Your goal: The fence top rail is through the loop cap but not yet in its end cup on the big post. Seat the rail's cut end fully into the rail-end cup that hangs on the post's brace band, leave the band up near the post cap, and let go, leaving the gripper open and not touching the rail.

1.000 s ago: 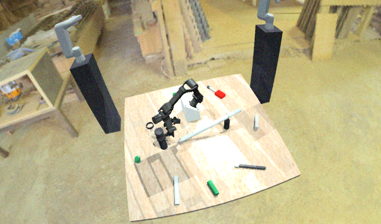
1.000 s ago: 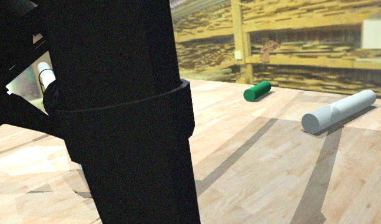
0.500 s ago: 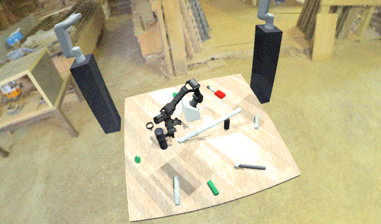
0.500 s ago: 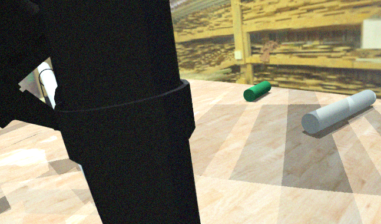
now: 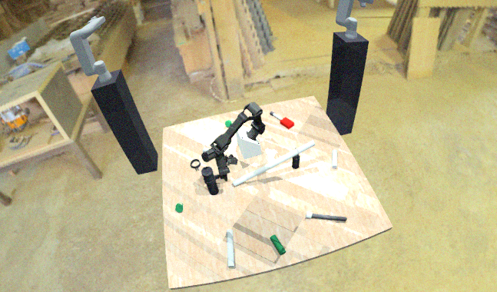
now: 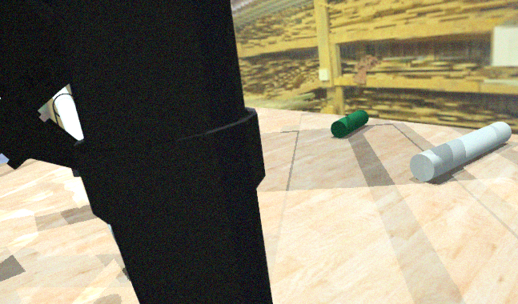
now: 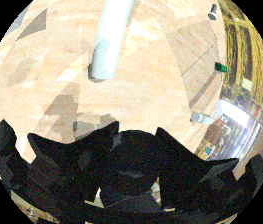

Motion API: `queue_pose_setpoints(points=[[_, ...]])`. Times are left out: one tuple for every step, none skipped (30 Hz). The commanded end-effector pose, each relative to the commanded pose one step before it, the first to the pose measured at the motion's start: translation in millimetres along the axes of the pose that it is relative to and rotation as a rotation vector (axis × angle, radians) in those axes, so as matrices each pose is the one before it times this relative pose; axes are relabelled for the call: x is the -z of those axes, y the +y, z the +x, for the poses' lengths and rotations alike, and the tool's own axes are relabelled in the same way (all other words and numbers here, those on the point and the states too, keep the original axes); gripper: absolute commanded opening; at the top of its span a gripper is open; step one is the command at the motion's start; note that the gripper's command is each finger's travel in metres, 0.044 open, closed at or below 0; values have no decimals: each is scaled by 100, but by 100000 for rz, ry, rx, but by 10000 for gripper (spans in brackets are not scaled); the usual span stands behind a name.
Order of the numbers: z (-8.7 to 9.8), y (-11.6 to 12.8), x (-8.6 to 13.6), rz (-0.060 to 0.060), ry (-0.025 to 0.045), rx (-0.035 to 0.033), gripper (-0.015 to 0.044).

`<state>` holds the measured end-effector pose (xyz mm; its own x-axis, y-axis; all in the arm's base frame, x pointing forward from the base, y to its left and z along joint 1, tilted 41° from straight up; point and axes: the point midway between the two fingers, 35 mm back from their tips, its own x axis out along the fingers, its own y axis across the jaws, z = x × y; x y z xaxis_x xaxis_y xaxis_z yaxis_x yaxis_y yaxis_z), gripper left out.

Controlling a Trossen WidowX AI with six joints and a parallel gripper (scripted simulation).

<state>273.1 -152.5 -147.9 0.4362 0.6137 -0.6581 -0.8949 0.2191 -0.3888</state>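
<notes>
The long white rail (image 5: 273, 164) (image 6: 70, 118) (image 7: 113, 37) passes through the loop cap on the small black post (image 5: 296, 162). Its cut end is outside any cup, just right of my gripper (image 5: 224, 177) (image 7: 138, 129). My gripper is shut on a dark round part, apparently the rail-end cup (image 7: 134, 160), beside the big black post (image 5: 210, 182) (image 6: 181, 88). The brace band (image 6: 254, 150) goes around the post. In the exterior view the post and dark arm parts hide the cup and fingertips. In the wrist view the rail's end lies ahead of the fingers, with a gap.
A black ring (image 5: 195, 164) is left of the arm. Short white rods (image 5: 230, 250) (image 6: 461, 152) (image 5: 334, 159), a green cylinder (image 5: 277, 244) (image 6: 349, 125), a dark-handled tool (image 5: 327, 217) and a red-handled tool (image 5: 286, 123) lie farther off. A white block (image 5: 250, 149) stands by the arm's base.
</notes>
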Motion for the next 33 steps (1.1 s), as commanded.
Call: queue_pose_setpoints(points=[[-7,90,-30,-861,-480,-61,0],[-24,41,1,-433,-246,-2,0],[-23,39,1,-414,-235,-2,0],[-19,32,1,-344,-195,-2,0],[-13,21,1,-229,-130,-1,0],[-6,9,0,-101,-57,0,0],[0,0,0,0,0,0,0],[6,-11,0,118,67,0,0],[9,-16,0,169,96,1,0],[21,-16,17,565,297,-5,0],[0,0,0,0,0,0,0],[0,0,0,0,0,0,0],[0,0,0,0,0,0,0],[0,0,0,0,0,0,0],[0,0,0,0,0,0,0],[0,0,0,0,0,0,0],[0,0,0,0,0,0,0],[0,0,0,0,0,0,0],[0,0,0,0,0,0,26],[0,0,0,0,0,0,53],[0,0,0,0,0,0,79],[0,0,0,0,0,0,105],[0,0,0,0,0,0,131],[0,0,0,0,0,0,158],[0,0,0,0,0,0,184],[0,0,0,0,0,0,210],[0,0,0,0,0,0,236],[-43,-29,-44,9,3,-1,263],[-80,-54,-83,17,6,-2,289],[-119,-80,-124,26,9,-2,315],[-159,-105,-167,35,12,-3,341],[-184,-121,-197,41,14,-4,367],[-210,-135,-227,47,15,-4,394]])
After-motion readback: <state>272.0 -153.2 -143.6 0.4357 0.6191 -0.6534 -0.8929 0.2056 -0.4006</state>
